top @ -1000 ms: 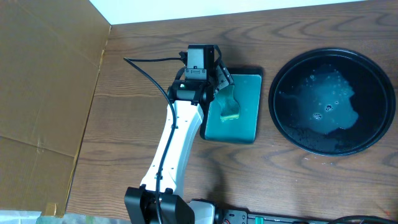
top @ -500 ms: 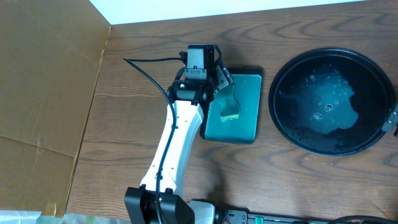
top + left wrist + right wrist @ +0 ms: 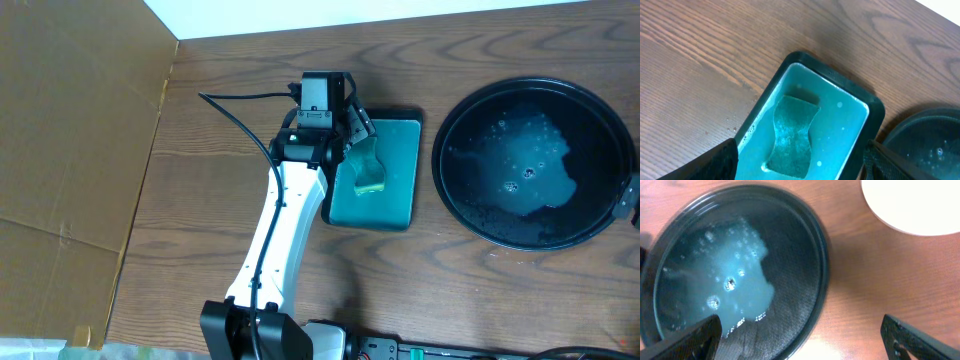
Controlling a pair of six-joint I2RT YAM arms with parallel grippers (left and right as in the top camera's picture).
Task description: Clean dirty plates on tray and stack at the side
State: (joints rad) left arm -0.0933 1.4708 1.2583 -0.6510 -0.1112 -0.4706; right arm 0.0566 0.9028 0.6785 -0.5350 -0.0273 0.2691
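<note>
Two pairs of jaws wide, empty: left arm [image 3: 285, 215] over the sponge [image 3: 792, 135], right jaws over the tray [image 3: 824, 275]

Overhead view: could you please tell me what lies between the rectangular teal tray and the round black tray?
Only a narrow strip of bare wooden table separates the rectangular teal tray from the round black tray, seen overhead.

The white left arm [image 3: 280, 225] is leaning forward from its base, and the left gripper [image 3: 801, 162] is hanging at its tip with both fingers spread wide, gripping nothing. The right gripper [image 3: 802, 340] is likewise hovering, fingers wide apart and empty.
</note>
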